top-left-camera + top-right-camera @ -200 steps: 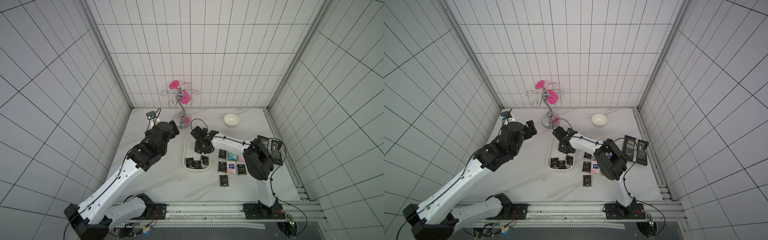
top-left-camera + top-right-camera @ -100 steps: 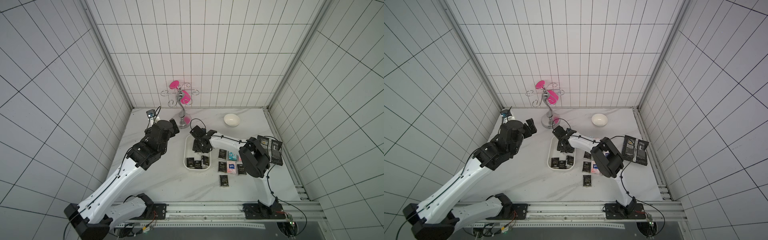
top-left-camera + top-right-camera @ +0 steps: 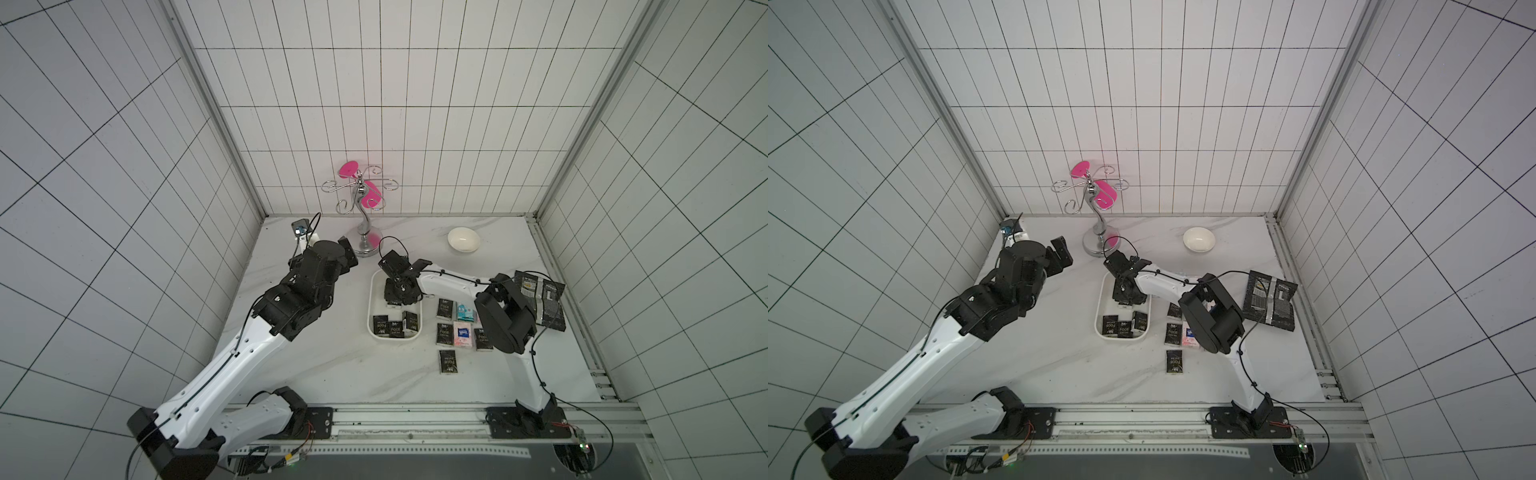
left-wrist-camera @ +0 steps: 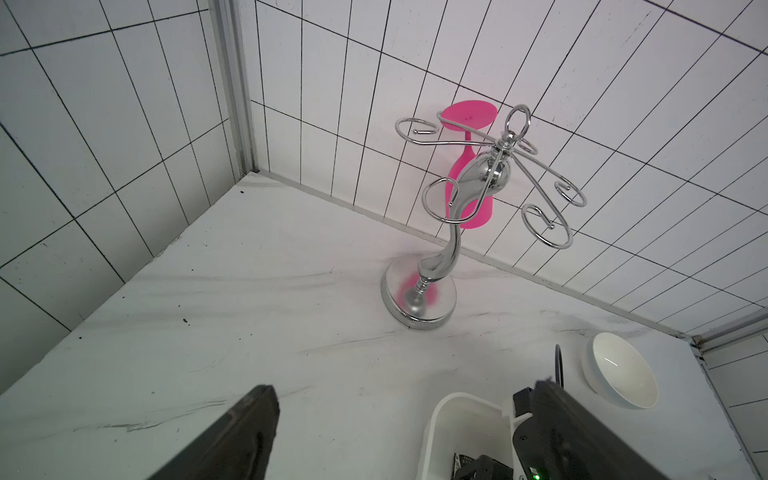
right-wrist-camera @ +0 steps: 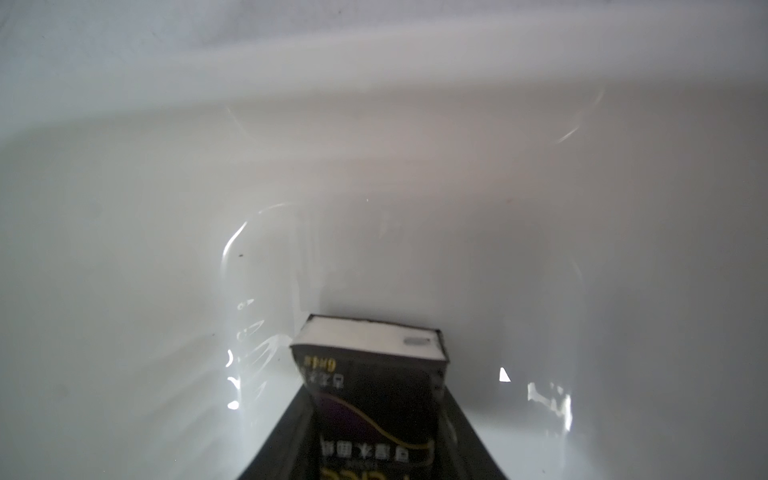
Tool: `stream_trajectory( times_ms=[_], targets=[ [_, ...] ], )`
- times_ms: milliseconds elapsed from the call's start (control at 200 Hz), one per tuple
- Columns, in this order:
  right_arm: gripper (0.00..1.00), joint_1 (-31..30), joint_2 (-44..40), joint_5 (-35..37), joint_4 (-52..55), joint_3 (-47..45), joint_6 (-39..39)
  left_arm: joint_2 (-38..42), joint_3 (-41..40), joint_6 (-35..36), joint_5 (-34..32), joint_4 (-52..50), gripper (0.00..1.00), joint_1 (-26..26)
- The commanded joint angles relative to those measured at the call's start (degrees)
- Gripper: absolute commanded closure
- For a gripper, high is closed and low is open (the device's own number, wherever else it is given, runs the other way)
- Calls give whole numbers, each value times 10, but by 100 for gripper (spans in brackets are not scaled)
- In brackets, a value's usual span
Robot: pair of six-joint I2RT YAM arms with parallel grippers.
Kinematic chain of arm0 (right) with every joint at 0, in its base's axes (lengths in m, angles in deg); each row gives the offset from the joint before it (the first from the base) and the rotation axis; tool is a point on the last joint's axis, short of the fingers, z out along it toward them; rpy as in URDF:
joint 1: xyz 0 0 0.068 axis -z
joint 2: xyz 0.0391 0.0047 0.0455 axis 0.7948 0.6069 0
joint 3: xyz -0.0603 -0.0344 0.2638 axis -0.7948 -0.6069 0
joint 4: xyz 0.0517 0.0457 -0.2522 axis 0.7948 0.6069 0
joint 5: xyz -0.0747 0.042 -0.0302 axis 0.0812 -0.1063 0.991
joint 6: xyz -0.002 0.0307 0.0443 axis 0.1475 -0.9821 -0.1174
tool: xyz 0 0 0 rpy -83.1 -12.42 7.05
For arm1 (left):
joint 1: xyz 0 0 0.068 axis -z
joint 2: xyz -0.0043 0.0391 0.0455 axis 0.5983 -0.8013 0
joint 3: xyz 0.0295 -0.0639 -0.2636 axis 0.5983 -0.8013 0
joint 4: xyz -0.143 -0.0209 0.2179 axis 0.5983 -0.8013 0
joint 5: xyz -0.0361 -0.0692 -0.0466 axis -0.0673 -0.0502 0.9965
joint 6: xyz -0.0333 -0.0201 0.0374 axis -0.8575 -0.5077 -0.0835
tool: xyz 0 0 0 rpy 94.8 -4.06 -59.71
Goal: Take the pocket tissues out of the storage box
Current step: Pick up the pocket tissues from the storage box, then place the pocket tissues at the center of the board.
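Surface: white marbled surface (image 3: pixel 316 365) in a tiled booth, seen from above.
Box: white box (image 3: pixel 395 338) near the centre, its long sides running 12 to 6 o'clock.
Inside the box: three black tissue packs (image 3: pixel 395 329) crowd the 6 o'clock end; a fourth pack (image 5: pixel 370 386), also black, sits at the 12 o'clock end.
Right gripper: right gripper (image 3: pixel 397 298) is lowered into the box's 12 o'clock end; in the wrist view its fingers press both sides of the fourth pack, gripping it.
Outside the box: six loose packs (image 3: pixel 444 334) lie flat at the box's 3 o'clock: four black, one teal, one pale pink with a blue label. The right arm hides part of this group.
Left gripper: left gripper (image 3: pixel 1062 255) is raised at the box's 10 o'clock, jaws wide apart, holding nothing.
Bowl: small white bowl (image 3: pixel 463 240) at the box's 1 o'clock.
Pouches: black foil pouches (image 3: pixel 540 303) at the surface's 3 o'clock edge.
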Motion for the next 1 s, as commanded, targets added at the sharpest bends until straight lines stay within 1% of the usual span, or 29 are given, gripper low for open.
stream_trajectory(
  times_ms=[0, 120, 230, 360, 560, 720, 820, 995],
  targets=[
    [60, 3, 5, 0, 14, 20, 12, 7, 3, -1, -5, -4, 1, 2],
    [60, -2, -15, 8, 15, 20, 19, 5, 3, -1, -7, -5, 1, 2],
    [60, -5, -60, 18, 15, 14, 33, 3, 5, 1, -9, -3, 1, 2],
    [60, -2, -122, 29, 11, -15, 45, 0, 7, 6, -17, -3, 2, 2],
    [60, 22, -220, 23, -11, -101, 45, -1, 7, 7, -21, -1, 1, -1],
    [60, 70, -303, 1, -44, -209, 46, -6, 6, 2, -20, 0, 1, -1],
    [60, 92, -322, -8, -47, -253, 56, -12, 1, -3, -15, 5, 1, -1],
    [60, 104, -324, -14, -69, -307, 65, -27, 3, -3, -16, 12, 2, -1]
  ],
)
